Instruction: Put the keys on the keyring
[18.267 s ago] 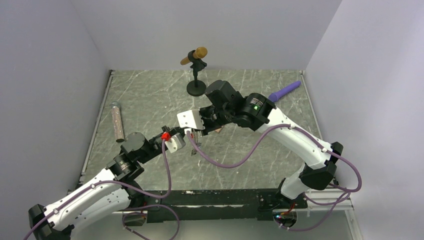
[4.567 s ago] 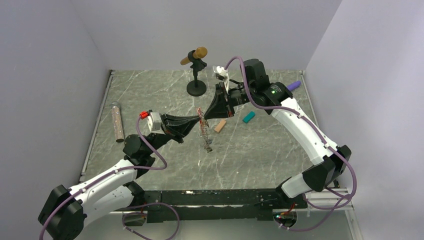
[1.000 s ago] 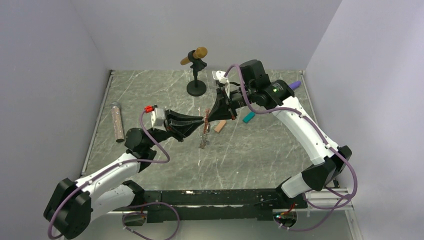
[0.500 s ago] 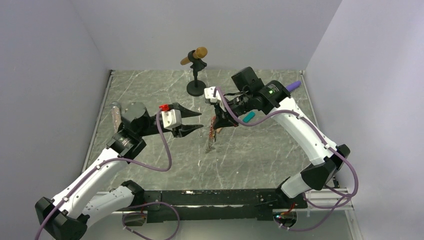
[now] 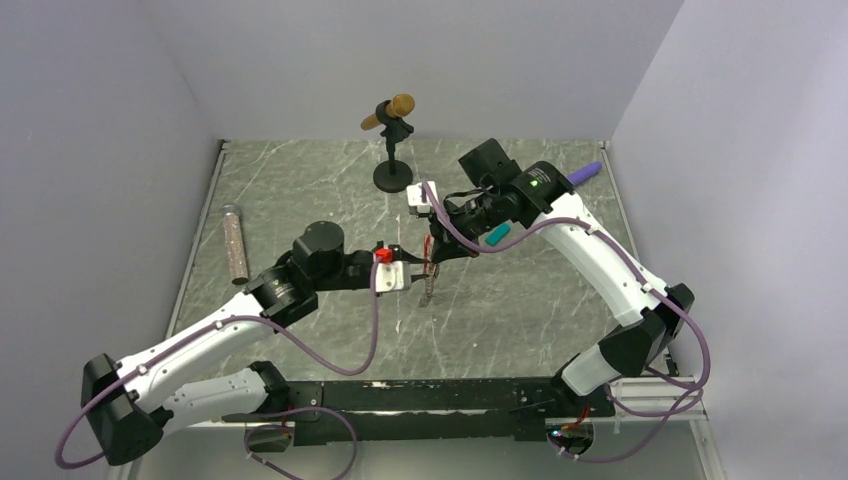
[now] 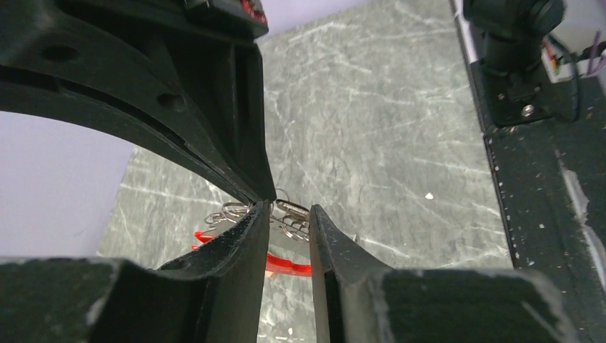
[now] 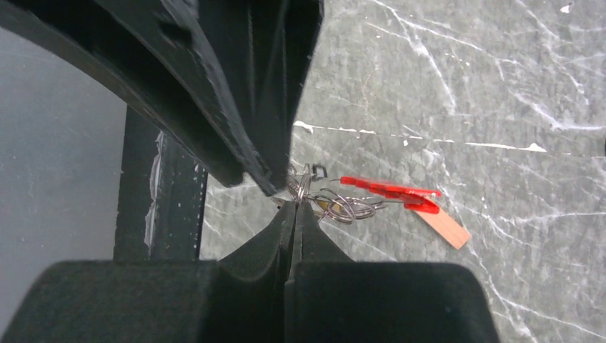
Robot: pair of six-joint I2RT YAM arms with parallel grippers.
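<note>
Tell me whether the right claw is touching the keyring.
Touching. In the right wrist view the right claw is shut, and its fingertips pinch the silvery rings at the near end of the keyring, with no gap between them.

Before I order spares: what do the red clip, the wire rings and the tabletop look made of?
Red clip: likely plastic, glossy and slightly translucent. Rings: metal wire, silvery with bright glints. Tabletop: stone-look, grey-green with white veins; real marble or laminate, cannot tell.
</note>
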